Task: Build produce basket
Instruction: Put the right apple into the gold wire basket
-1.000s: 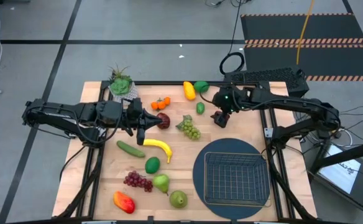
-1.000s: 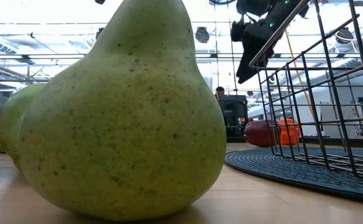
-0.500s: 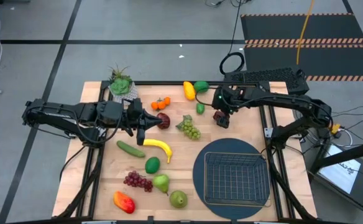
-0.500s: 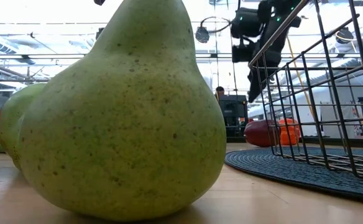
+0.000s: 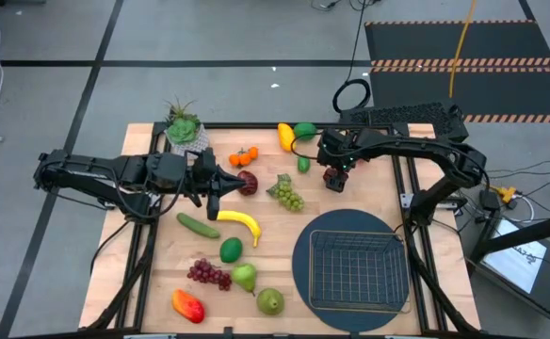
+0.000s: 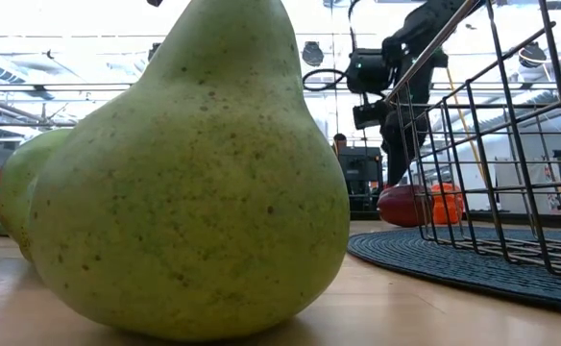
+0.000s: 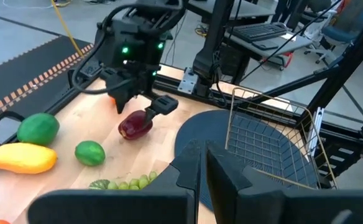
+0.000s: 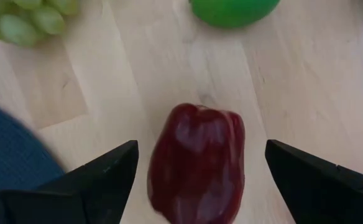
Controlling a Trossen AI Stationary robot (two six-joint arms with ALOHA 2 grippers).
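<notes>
Right gripper is held above a dark red apple, fingers spread wide to either side of it; contact cannot be made out. In the high view this gripper is placed at about 1 o'clock from the counter centre. A lime lies just beyond the apple, and green grapes are seen near it. The round dark mat and the wire basket on it are found at 5 o'clock from the gripper, well apart.

Left gripper is closed with nothing in it, over the counter's 10 o'clock area, beside a second dark red apple and just above the banana. Cucumber, purple grapes and pears are scattered toward 7 o'clock.
</notes>
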